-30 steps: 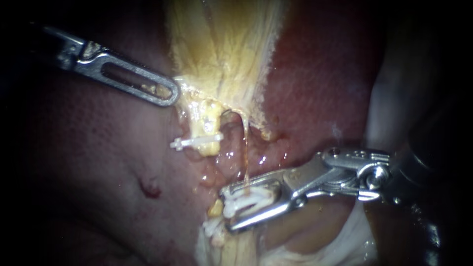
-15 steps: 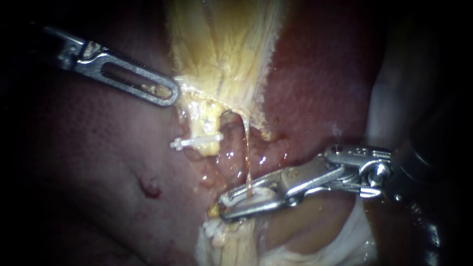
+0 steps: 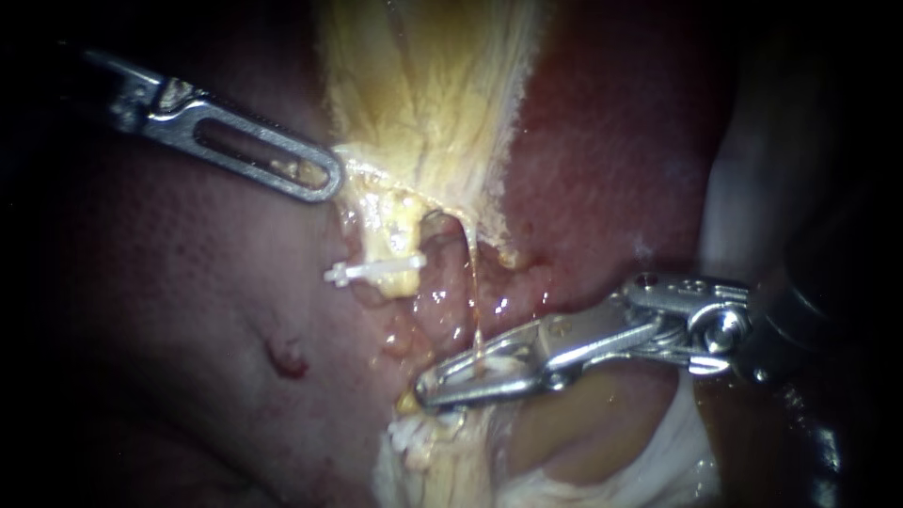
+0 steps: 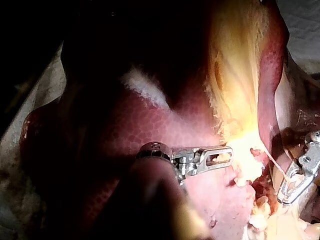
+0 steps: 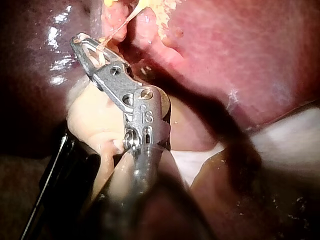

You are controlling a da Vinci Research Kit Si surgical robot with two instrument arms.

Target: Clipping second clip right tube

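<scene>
White clip (image 3: 494, 362) is being squeezed by the right instrument (image 3: 442, 384), its jaws nearly pressed together around the thin right tube (image 3: 469, 282). A second clip (image 3: 409, 435) is lying just below their tips, and a third clip (image 3: 372, 272) is crossing the thicker left tube (image 3: 393, 235) ahead. The left instrument (image 3: 324, 179), well apart, is pinching the gallbladder (image 3: 423, 85) edge. Bare liver (image 3: 602, 169) is leaving room above the right shaft.

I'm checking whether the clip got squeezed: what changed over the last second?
The right instrument closed its jaws, squeezing the clip from open to flat around the thin tube; they are now shut on it. The left instrument and the upper clip stayed put.
</scene>
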